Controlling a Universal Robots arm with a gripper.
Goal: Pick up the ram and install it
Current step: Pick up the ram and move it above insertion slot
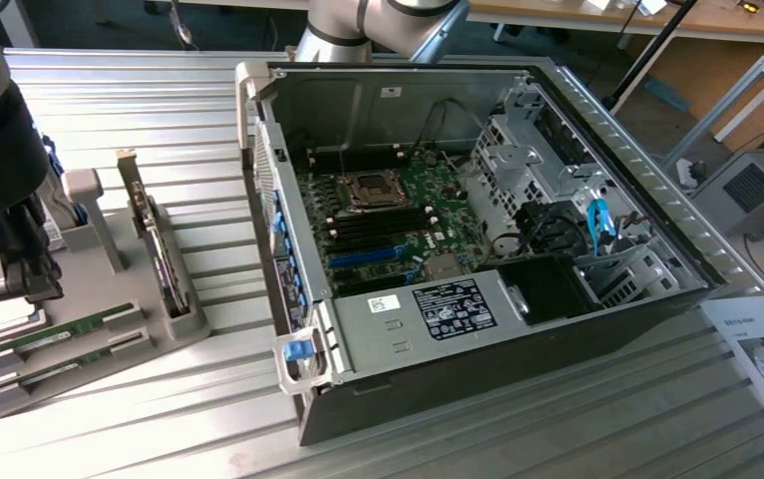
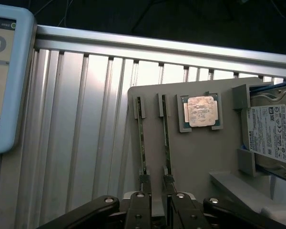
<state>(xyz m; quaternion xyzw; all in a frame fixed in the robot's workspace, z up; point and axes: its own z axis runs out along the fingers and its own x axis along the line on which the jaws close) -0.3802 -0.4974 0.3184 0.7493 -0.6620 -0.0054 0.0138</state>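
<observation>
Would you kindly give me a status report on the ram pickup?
Tool open, over the holder tray. One ram stick and its twin slotted, ungrasped. Nothing blocking them.

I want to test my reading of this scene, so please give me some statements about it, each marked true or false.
1. Two ram sticks stand in the grey holder. True.
2. The hand holds one stick. False: both sticks sit in their slots, and the open hand, near their ends, holds nothing.
3. A square CPU chip lies in the holder beside the sticks. True.
4. The computer case is closed. False: its side is open, and the motherboard shows inside.
</observation>
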